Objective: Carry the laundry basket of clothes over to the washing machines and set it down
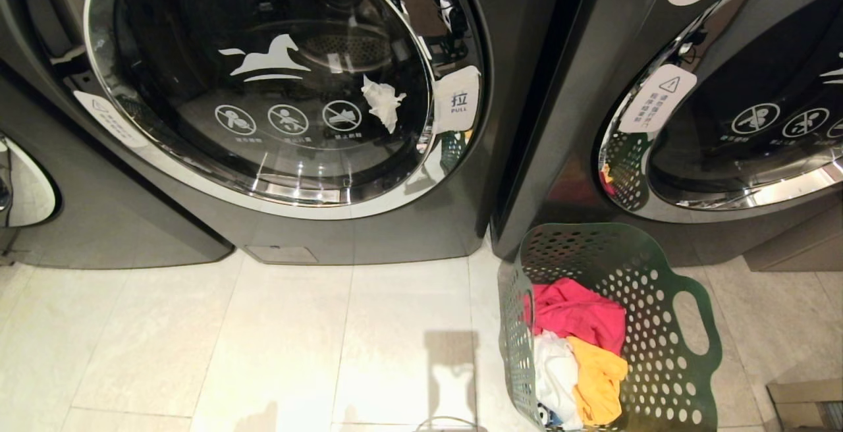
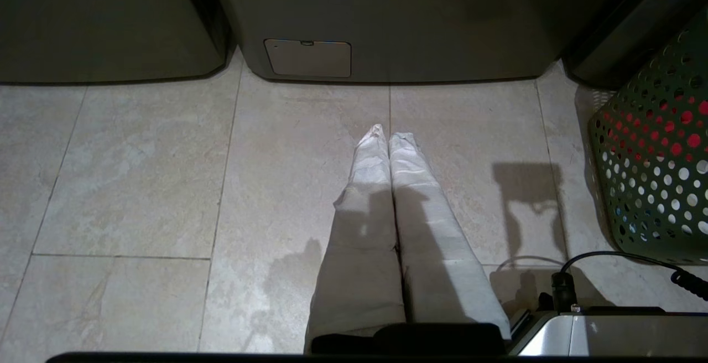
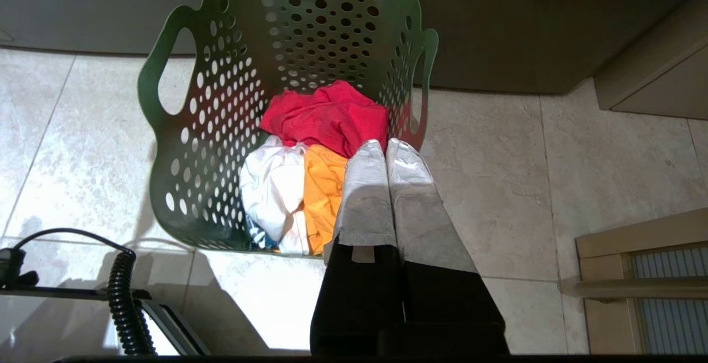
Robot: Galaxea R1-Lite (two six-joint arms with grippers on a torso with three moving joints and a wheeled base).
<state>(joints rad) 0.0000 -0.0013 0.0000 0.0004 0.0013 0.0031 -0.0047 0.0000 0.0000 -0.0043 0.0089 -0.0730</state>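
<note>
The dark green laundry basket (image 1: 658, 326) stands on the tiled floor just before the right washing machine (image 1: 744, 122), beside the gap to the left washing machine (image 1: 263, 89). Inside lie the clothes (image 1: 579, 353): pink-red, white and yellow-orange. In the right wrist view the basket (image 3: 221, 130) sits under my right gripper (image 3: 385, 144), which hangs shut and empty above the basket's near rim, by the clothes (image 3: 315, 153). My left gripper (image 2: 385, 132) is shut with nothing in it over bare tiles, with the basket's wall (image 2: 658, 169) off to one side. Neither arm shows in the head view.
A small white scrap of tissue (image 1: 383, 103) clings to the left machine's glass door. A wooden-framed object (image 3: 641, 274) stands on the floor to the basket's right. My base edge and a coiled black cable (image 3: 124, 296) lie close to the basket, on its near left.
</note>
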